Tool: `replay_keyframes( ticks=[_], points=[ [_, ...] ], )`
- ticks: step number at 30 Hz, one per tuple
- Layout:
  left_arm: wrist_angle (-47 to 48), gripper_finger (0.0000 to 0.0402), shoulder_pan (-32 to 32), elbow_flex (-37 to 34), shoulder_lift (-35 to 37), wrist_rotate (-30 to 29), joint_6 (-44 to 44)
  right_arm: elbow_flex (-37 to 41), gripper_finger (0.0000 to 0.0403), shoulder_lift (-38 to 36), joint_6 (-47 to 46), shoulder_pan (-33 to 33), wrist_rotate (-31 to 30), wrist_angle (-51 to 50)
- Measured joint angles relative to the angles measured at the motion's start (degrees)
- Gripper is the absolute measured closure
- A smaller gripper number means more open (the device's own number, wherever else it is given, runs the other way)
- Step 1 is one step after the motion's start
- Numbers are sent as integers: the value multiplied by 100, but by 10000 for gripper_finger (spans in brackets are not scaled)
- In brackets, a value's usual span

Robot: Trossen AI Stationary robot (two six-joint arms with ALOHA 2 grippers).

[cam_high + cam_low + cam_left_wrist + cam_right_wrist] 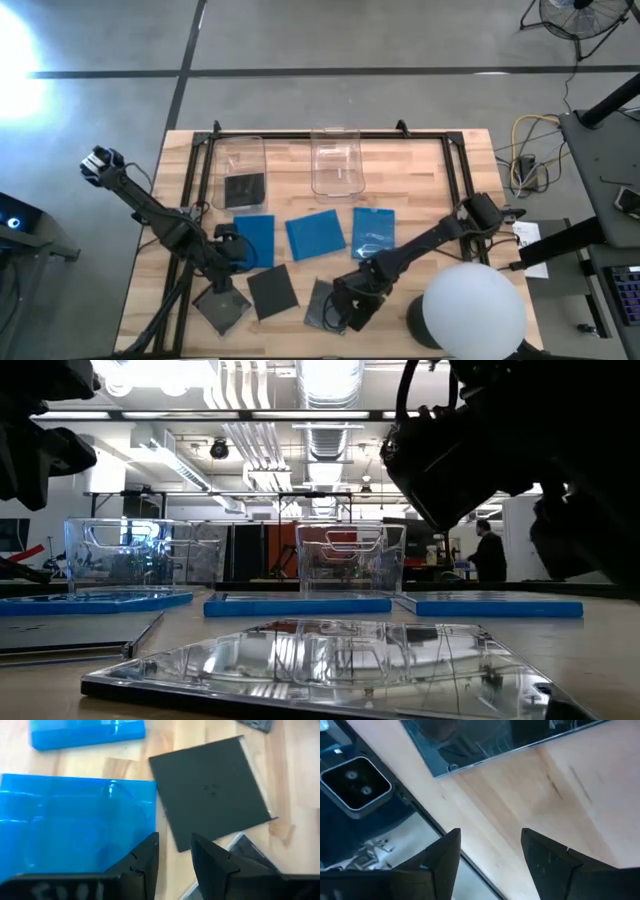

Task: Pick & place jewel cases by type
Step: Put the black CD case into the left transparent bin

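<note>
Three blue jewel cases [254, 238] [316, 234] [373, 230] lie flat in a row mid-table. Three dark cases lie flat nearer the front edge [272, 291] [222, 307] [322, 300]; another lies inside the left clear bin [244, 188]. My left gripper [237, 255] hovers mostly shut between the left blue case [75, 825] and a dark case [212, 790], touching nothing. My right gripper [350, 308] is open over bare wood by the front edge, just past the translucent dark case [510, 735].
Two clear bins stand at the far side, the left one [240, 165] and the right one [335, 160]. A black frame [330, 135] runs round the table. A white dome [472, 310] and a small camera [355, 782] sit by the front edge. A person [490, 555] stands far behind.
</note>
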State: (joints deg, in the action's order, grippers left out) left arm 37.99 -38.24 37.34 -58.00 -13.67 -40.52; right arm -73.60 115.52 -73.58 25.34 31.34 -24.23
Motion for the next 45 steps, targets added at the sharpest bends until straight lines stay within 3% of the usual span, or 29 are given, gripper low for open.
replay_keyframes(
  ticks=[5, 10, 16, 22, 28, 33, 41, 45],
  points=[
    [-494, 307, -35, 97, -200, 119, -138, 0, 199, 4, 22, 136, -33, 0],
    [-692, 307, -33, 384, -575, 51, -424, 0, 199, 7, 302, 169, -503, 2],
    [-768, 307, -31, 920, -1382, 19, -462, 22, 199, 7, 243, 108, -1295, 82],
    [-710, 307, -75, 1532, -2277, 35, -622, 50, 200, 109, 28, 55, -1316, 122],
    [287, 307, -120, 2584, -2653, 74, -1085, 66, 200, 98, -152, 55, -1392, 193],
    [1285, 307, -94, 3428, -2610, -603, -1197, 11, 200, 105, -61, 47, -1465, 219],
    [735, 307, -45, 2973, -2718, -577, -982, 22, 200, 175, -478, -38, -1428, 251],
    [-254, 307, 9, 2515, -2977, -496, -879, 20, 200, 223, -754, -115, -1427, 305]
  ],
)
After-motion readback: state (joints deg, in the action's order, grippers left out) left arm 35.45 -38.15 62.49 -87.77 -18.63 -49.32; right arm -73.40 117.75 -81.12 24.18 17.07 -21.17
